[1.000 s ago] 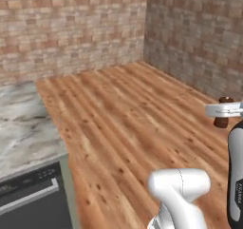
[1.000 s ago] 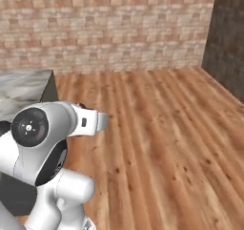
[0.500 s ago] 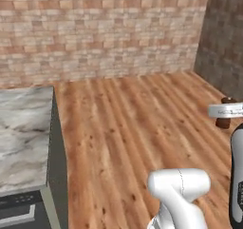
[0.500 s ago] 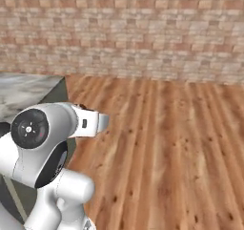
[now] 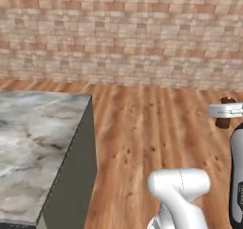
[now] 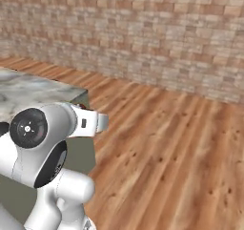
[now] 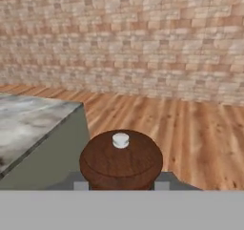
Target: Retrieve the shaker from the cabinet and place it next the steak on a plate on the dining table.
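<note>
The gripper (image 7: 121,185) pinches the shaker (image 7: 121,160), a round dark-brown wooden body with a small white knob, held above plank flooring. The table (image 5: 33,142), veined grey-white marble with a square corner, stands to the left before a brick wall (image 5: 123,33).

Open wooden floor (image 5: 156,128) right of marble dining table (image 5: 33,142).

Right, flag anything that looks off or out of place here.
Nothing stands out. The end effector is shut on the shaker, which sits level between its tips. The marble dining table is bare where visible, and the wood floor shows no spills.
</note>
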